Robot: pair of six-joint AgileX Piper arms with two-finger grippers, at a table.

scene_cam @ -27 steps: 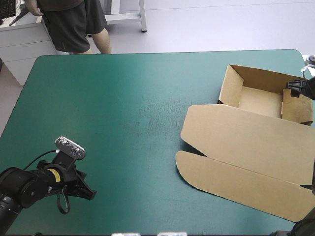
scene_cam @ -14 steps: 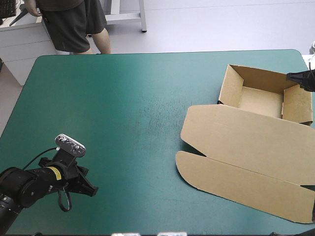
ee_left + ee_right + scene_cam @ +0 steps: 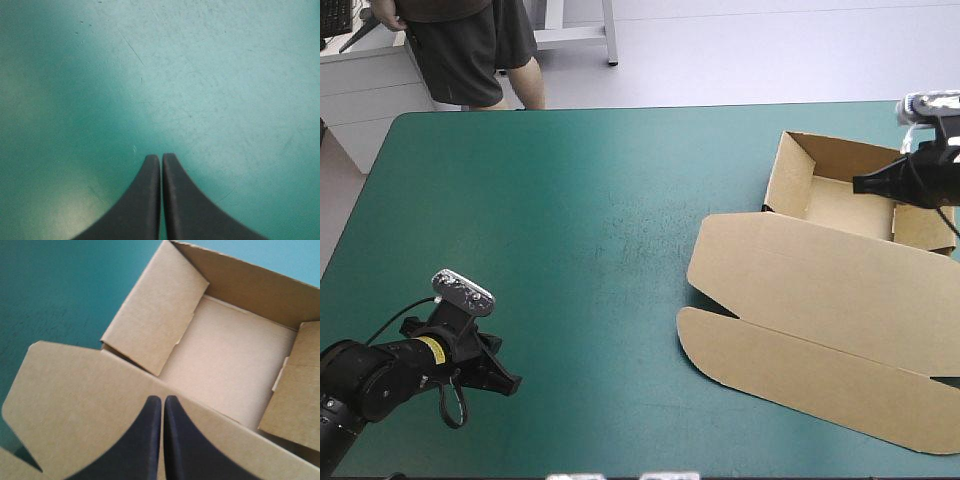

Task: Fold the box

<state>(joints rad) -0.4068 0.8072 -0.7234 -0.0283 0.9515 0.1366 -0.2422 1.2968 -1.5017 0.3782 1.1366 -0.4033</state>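
Observation:
The brown box (image 3: 840, 300) lies at the table's right side as an open tray with raised walls, its lid spread flat toward the front. My right gripper (image 3: 860, 184) hovers over the tray's right part, shut, with nothing between its fingers. In the right wrist view the right gripper (image 3: 162, 399) points over the lid's hinge edge, with the tray floor (image 3: 230, 360) and a tucked side wall (image 3: 160, 315) ahead of it. My left gripper (image 3: 510, 383) is low at the table's front left, shut and empty. The left wrist view shows the left gripper (image 3: 161, 157) over bare teal-green cover.
The teal-green cover (image 3: 570, 230) stretches bare between the two arms. The box lid's front flap (image 3: 800, 375) reaches close to the table's front right edge.
My right gripper has shut and swung in from the table's right edge to over the tray. The left arm has barely shifted. The box lies as before.

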